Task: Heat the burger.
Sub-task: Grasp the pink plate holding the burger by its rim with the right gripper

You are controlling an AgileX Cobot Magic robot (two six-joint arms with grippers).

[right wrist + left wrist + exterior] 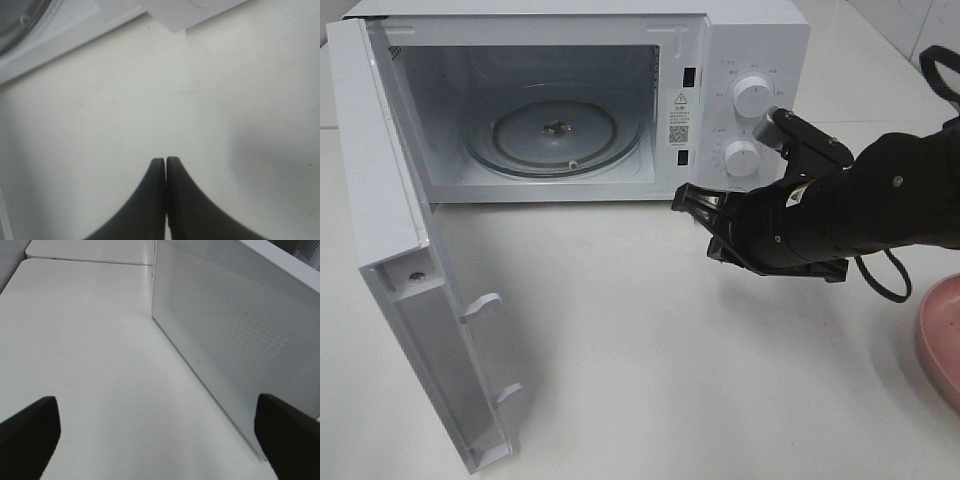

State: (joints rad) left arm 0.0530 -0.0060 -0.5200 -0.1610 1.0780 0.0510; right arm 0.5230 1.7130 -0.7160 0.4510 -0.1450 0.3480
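Note:
The burger is out of view in every frame. A white microwave [760, 40] stands at the back of the table with its door [390, 250] swung wide to the left. Inside, the glass turntable [555, 135] is bare. My right gripper [682, 197] is shut with nothing in it and hovers low over the table, just in front of the microwave's lower right corner; in the right wrist view the right gripper [165, 161] shows its tips pressed together. My left gripper [157, 435] is open and empty, next to the microwave's open door.
The rim of a pink plate [942, 340] shows at the right edge of the table. The microwave's two knobs [752, 97] sit just behind the right arm. A black cable [885, 280] loops under that arm. The white tabletop [670, 360] spreads in front of the oven.

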